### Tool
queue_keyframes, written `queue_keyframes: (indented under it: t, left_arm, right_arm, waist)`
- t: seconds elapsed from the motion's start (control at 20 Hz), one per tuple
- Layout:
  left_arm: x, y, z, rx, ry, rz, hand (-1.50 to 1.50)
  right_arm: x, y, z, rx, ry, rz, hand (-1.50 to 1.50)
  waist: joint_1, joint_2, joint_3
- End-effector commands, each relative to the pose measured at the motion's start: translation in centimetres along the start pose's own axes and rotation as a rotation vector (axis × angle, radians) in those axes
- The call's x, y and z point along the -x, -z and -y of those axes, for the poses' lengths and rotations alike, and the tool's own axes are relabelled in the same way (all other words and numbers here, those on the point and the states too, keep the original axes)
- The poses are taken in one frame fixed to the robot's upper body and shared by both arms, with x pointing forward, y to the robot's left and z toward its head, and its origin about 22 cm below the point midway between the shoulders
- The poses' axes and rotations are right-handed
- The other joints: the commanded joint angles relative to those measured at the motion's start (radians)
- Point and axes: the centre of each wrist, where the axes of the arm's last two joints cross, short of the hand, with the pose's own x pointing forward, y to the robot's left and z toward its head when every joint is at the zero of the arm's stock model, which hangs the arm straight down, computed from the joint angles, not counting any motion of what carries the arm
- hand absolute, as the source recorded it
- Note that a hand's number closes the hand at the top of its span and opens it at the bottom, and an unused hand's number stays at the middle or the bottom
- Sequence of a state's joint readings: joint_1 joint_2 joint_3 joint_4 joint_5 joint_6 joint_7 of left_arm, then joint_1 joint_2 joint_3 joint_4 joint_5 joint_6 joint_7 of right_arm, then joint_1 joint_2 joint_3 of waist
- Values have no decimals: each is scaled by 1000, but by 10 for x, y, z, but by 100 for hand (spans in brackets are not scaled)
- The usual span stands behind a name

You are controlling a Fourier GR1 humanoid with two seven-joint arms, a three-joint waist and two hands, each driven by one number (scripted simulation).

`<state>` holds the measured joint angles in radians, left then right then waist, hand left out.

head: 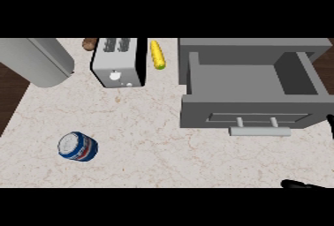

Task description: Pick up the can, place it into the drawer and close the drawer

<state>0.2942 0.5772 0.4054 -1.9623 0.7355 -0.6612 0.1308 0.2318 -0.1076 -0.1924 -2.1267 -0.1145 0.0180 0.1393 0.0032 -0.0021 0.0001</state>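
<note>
- Head view: the short blue-and-white metal can (77, 146) with a pale silver top sits on the speckled beige stone counter (150, 132) at lower left, tilted or on its side, I cannot tell which. It lies well apart from the open grey box-shaped drawer (251, 79) at upper right.
- Head view: the drawer stands pulled out, with nothing to be seen inside it, its front panel and pale bar handle (259, 130) facing the lower edge. Nothing has been picked up yet, so I judge the task to be at its very start.
- Head view: only a sliver of a black hand (301, 185) shows at the lower right corner. I take it for the right hand; whether its fingers are spread or curled I cannot tell. The left hand shows nowhere.
- Risk: if the can lies on its side, a touch from one side could set it rolling across the counter, away from the reach.
- Risk: the can is far to the left while the visible hand is at the right, so a long cross-reach could arrive off-centre and nudge the can rather than enclose it.
- Risk: carrying low toward the drawer could strike its front panel or handle and push it partly shut before the can is in.
- Risk: the silver two-slot toaster (117, 62), the yellow corn cob (157, 54) and the large grey cylinder (36, 62) stand along the far edge; a wide swing could brush them.
</note>
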Motion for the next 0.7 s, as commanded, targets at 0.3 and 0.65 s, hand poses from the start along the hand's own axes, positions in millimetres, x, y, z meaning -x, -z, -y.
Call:
queue_keyframes:
  t: [0.3, 0.65]
  left_arm:
    - [-6, -28, -26, -34, -81, -40, -150]
    - [-8, -5, -12, -52, -227, -88, -150]
  right_arm:
    - [2, -15, 44, 9, 4, -6, -150]
    - [2, -40, 62, -29, 17, -3, -150]
  waist:
    - [-3, 1, 0]
    - [-12, 0, 1]
